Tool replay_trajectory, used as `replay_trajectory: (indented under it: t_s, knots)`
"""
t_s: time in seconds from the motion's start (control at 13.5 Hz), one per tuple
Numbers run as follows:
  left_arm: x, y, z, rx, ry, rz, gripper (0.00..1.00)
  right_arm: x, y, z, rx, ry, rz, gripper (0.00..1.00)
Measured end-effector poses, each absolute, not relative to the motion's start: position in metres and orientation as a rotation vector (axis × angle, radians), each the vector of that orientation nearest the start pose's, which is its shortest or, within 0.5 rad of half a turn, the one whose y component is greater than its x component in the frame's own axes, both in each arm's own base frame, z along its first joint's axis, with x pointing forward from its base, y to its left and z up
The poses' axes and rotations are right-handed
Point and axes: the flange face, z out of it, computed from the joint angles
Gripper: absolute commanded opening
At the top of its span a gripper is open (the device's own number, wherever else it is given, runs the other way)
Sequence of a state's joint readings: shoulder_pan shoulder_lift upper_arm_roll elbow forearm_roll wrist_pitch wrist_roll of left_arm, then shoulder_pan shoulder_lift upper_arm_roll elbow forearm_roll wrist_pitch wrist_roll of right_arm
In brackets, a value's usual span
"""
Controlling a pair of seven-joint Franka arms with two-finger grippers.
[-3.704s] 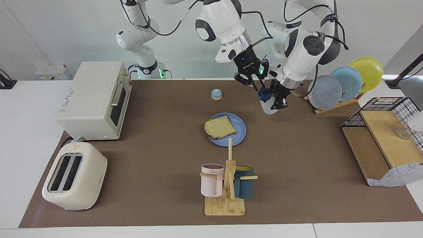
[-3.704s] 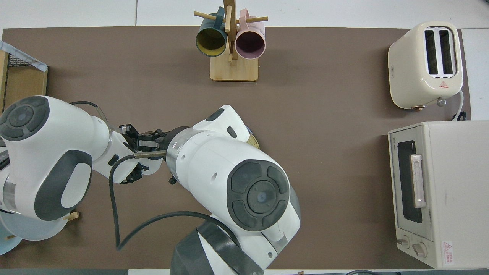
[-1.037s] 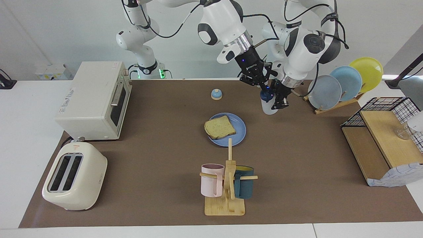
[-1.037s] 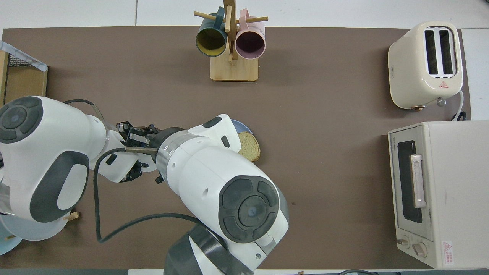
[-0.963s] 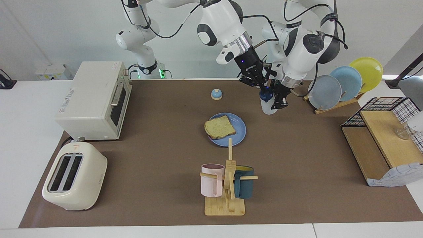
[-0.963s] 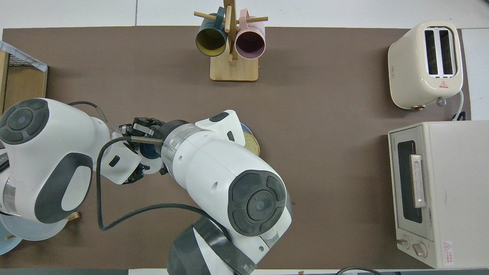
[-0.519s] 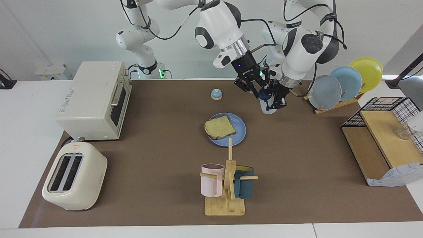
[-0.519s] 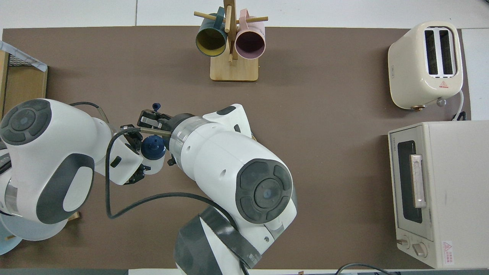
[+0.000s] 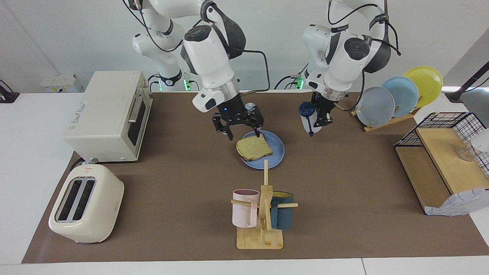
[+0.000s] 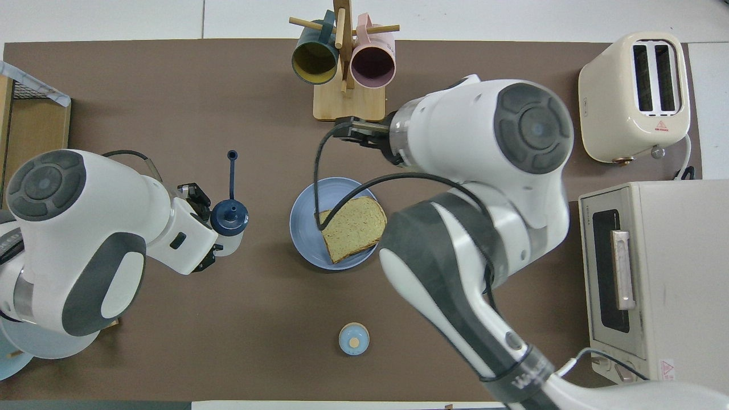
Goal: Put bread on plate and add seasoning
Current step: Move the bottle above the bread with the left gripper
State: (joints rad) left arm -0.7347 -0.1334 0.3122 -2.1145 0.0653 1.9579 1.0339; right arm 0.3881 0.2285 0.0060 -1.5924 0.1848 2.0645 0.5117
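Note:
The bread (image 9: 254, 148) lies flat on the blue plate (image 9: 276, 151) in the middle of the table. My right gripper (image 9: 244, 133) hangs open high up, just past the plate's rim on the mug rack's side, holding nothing. Toward the left arm's end, my left gripper (image 9: 320, 114) is shut on the seasoning (image 9: 305, 116), a whitish bottle held upright above the table. Its navy cap (image 10: 229, 218) shows a bare spout, and the little plug (image 10: 232, 155) dangles loose on its strap. In the overhead view the right arm's gripper shows beyond its body.
A small blue bell (image 10: 353, 339) sits nearer to the robots than the plate. A mug rack (image 9: 263, 214) stands farther out. A toaster (image 9: 86, 204) and oven (image 9: 110, 114) are at the right arm's end. A plate rack (image 9: 397, 95) and wire shelf (image 9: 443, 152) are at the left arm's end.
My right gripper let go of the bottle's plug, opened, and swung from the bottle over to the plate. The plug now hangs loose. The left gripper keeps the bottle almost still.

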Motion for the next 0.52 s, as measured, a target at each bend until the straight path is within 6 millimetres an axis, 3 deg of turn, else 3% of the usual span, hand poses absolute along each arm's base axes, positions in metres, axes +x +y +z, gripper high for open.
replay_trajectory:
  t_s: [0.15, 0.3, 0.52]
  knots:
    - [0.458, -0.231, 0.472, -2.227, 2.046, 0.065, 0.0, 0.608, 0.171, 0.533, -2.993, 0.273, -0.09, 1.0]
    - [0.452, -0.252, 0.476, -2.118, 1.997, 0.074, 0.0, 0.595, 0.092, 0.558, -3.052, 0.297, 0.021, 1.0]
    - [0.447, -0.286, 0.477, -1.957, 1.901, 0.143, 0.0, 0.563, 0.022, 0.595, -3.105, 0.228, 0.107, 1.0]
